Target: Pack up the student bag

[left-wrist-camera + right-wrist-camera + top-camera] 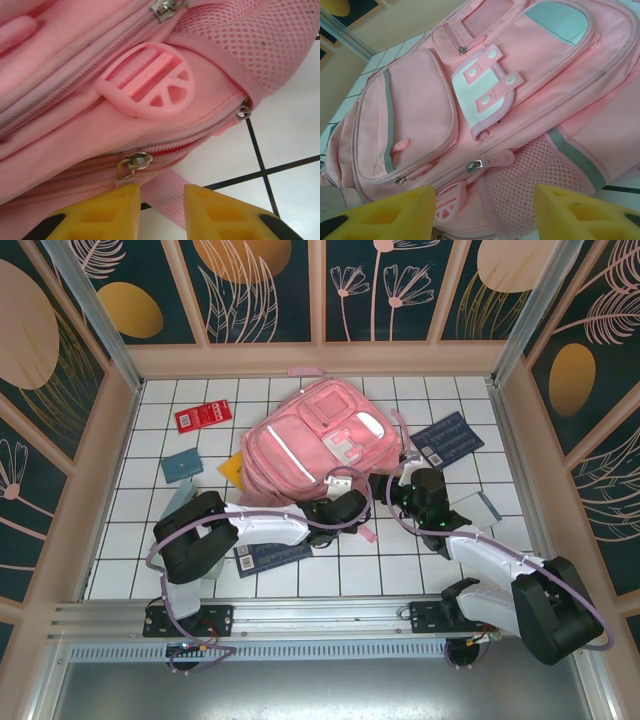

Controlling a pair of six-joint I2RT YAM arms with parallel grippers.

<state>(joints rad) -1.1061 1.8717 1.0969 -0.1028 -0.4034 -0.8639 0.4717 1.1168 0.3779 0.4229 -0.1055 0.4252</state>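
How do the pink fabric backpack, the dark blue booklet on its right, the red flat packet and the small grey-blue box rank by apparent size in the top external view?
1. pink fabric backpack, by far the largest
2. dark blue booklet
3. red flat packet and small grey-blue box: too alike to rank

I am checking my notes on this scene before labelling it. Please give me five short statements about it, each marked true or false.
1. The student bag lies on the tiled table with its front pockets up. True.
2. The right hand is shut on a zipper pull. False: its fingers stand wide apart with nothing between them, near the mesh pocket.
3. A red card lies on the tiles beside the bag. True.
4. A dark blue booklet lies on top of the bag. False: the dark blue booklet lies on the tiles, right of the bag.
5. The left hand is close to a metal zipper pull. True.
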